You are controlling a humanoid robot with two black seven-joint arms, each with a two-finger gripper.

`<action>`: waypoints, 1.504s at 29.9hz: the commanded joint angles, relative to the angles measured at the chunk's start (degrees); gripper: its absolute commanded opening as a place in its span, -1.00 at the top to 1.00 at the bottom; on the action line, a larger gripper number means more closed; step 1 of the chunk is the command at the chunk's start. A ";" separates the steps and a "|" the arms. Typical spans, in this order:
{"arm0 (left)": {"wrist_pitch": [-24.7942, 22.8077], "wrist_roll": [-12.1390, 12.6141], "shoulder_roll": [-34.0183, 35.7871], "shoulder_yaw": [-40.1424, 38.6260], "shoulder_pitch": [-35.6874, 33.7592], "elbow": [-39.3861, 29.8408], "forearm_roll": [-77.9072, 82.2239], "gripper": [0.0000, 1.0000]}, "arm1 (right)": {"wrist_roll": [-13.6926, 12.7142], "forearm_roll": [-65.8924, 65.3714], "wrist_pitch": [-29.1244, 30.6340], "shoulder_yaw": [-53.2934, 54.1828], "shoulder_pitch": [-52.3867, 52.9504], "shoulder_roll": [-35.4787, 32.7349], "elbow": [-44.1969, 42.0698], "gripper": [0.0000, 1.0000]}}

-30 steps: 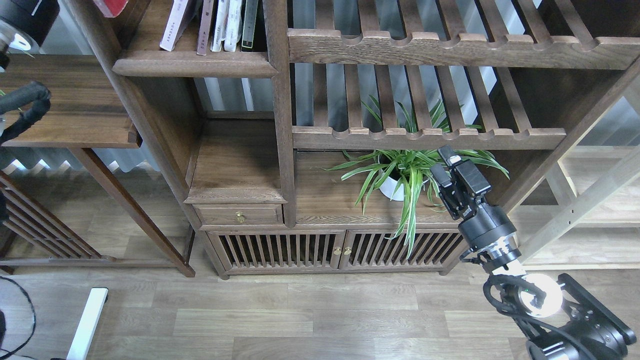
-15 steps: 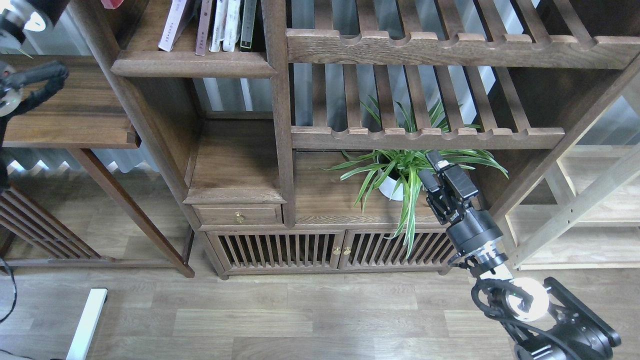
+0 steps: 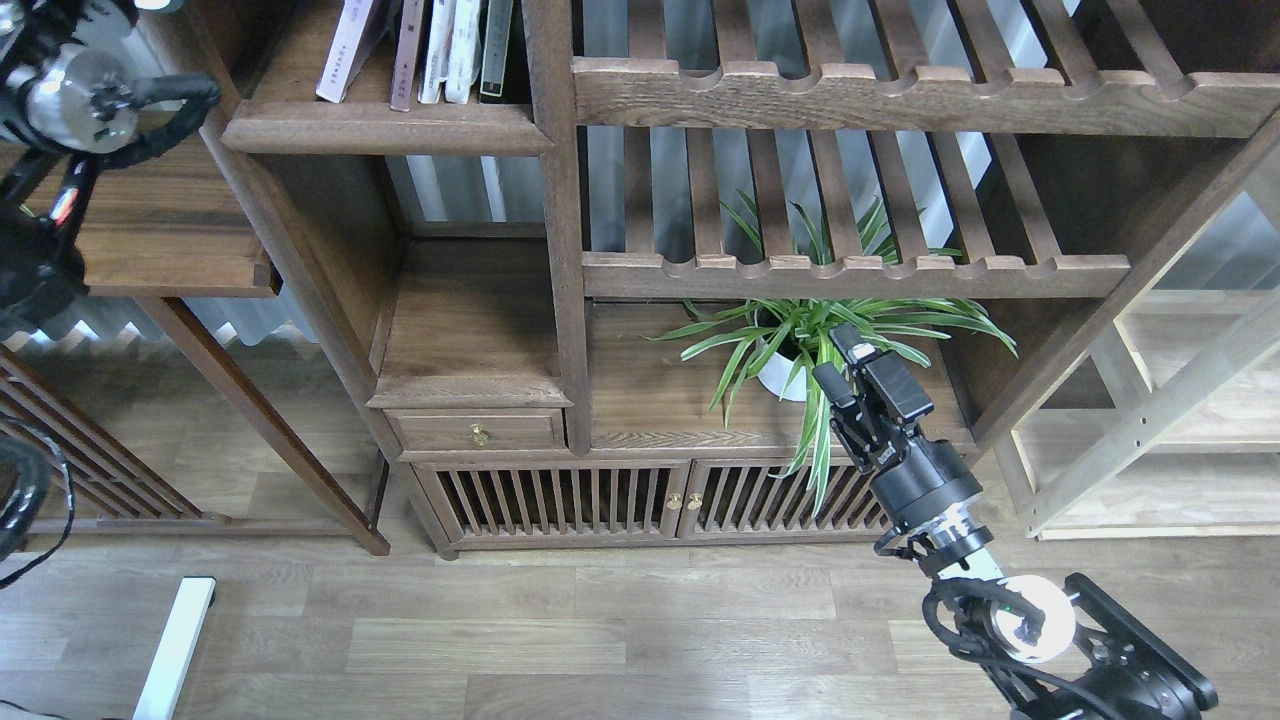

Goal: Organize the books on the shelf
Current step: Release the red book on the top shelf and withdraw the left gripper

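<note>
The shelf [image 3: 385, 128] is the dark flat board with a rounded front edge at the top left. On it a pale lavender book [image 3: 345, 45] leans to the right against a dark maroon-brown book [image 3: 408, 50]. The thick red book is out of view. My left arm's wrist [image 3: 75, 85] is at the top left corner, left of the shelf post. Its gripper is cut off by the top edge. My right gripper [image 3: 838, 360] is low in front of the plant, empty, with its fingers a little apart.
Thin white books [image 3: 447, 50] and a dark-spined book [image 3: 497, 45] stand at the shelf's right end. Slatted racks [image 3: 860, 100] fill the right side. A potted spider plant [image 3: 800, 345] stands on the cabinet top. A side table [image 3: 150, 250] is at the left.
My right arm has moved left and down, toward the plant. My left arm has swung forward and to the right, and the red corner at the top edge has left the view.
</note>
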 commanded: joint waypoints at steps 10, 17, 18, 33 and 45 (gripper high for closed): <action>-1.13 -3.54 -0.79 7.61 -4.13 8.31 -5.00 1.00 | 0.00 -0.04 0.00 -0.29 -0.14 -0.22 0.18 -0.60; -1.74 -3.98 -1.67 8.48 -4.22 10.94 -5.00 1.00 | -0.09 -0.04 0.00 -0.03 -1.02 -0.84 0.18 -0.59; -1.83 -3.98 -1.76 9.10 -4.22 11.12 -5.00 1.00 | -0.09 -0.04 0.00 -0.03 -1.11 -0.93 0.18 -0.59; -1.92 -4.95 -4.05 13.32 -5.71 15.25 -5.08 1.00 | -0.09 -0.04 0.00 -0.21 -2.07 -1.81 0.45 -0.59; -1.83 -5.39 -3.52 18.86 -5.10 15.25 -5.08 1.00 | -0.09 -0.13 0.00 -0.12 -2.60 -1.89 0.45 -0.59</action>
